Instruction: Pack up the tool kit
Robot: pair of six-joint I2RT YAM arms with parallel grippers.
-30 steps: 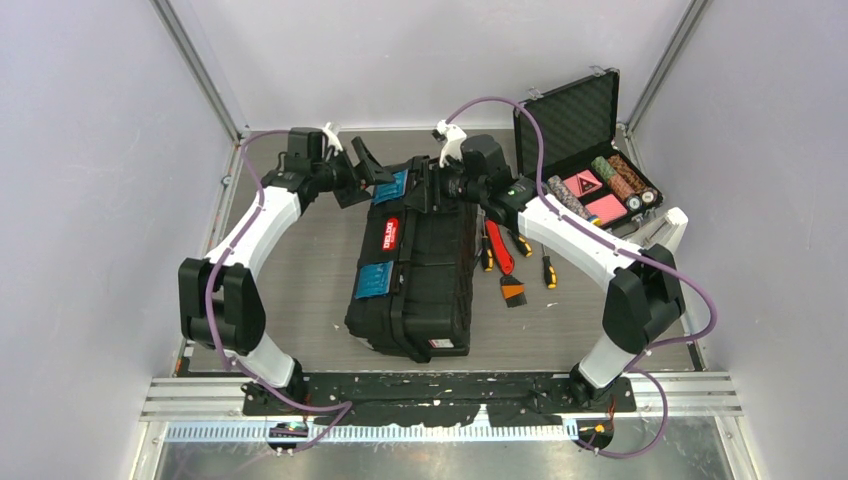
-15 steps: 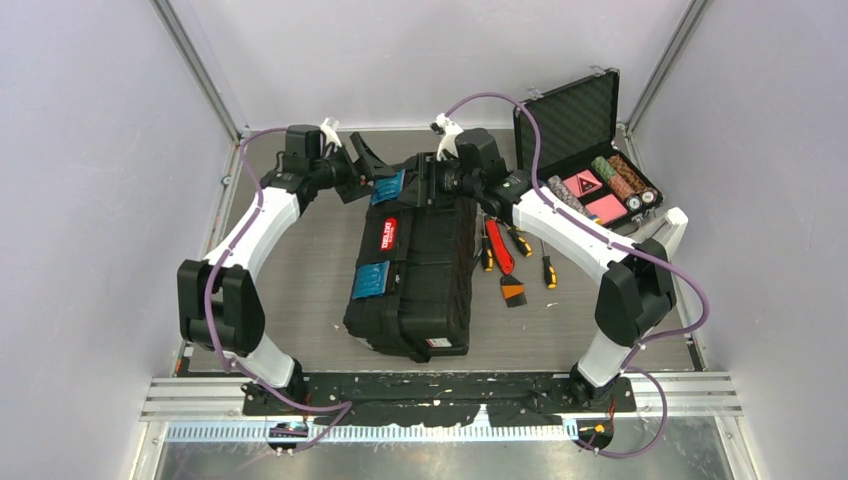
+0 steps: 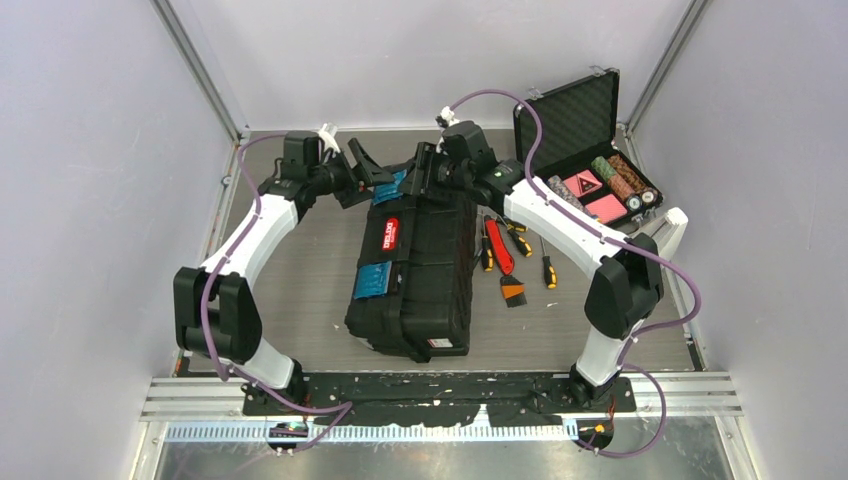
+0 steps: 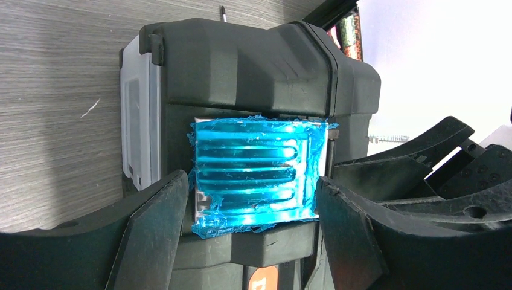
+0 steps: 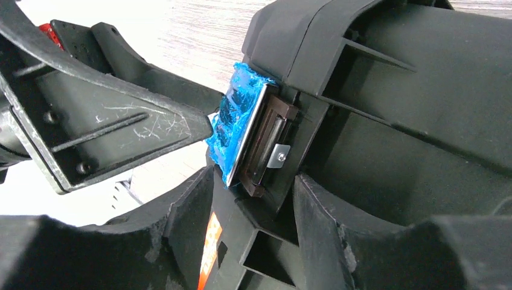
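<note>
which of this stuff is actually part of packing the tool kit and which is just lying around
Part of the job:
- black toolbox
- blue latches on its side
- yellow-and-black screwdrivers
- red-handled tool
- small orange-and-black tool

Just lying about:
- open poker chip case, back right corner
- rows of chips inside it

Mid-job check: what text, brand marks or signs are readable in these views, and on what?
Red label on the toolbox: white brand lettering, too blurred to read.
White sticker at the toolbox's near end: too small to read.
Pink card in the chip case: dark triangle sign, no readable words.
Nothing else legible.
</note>
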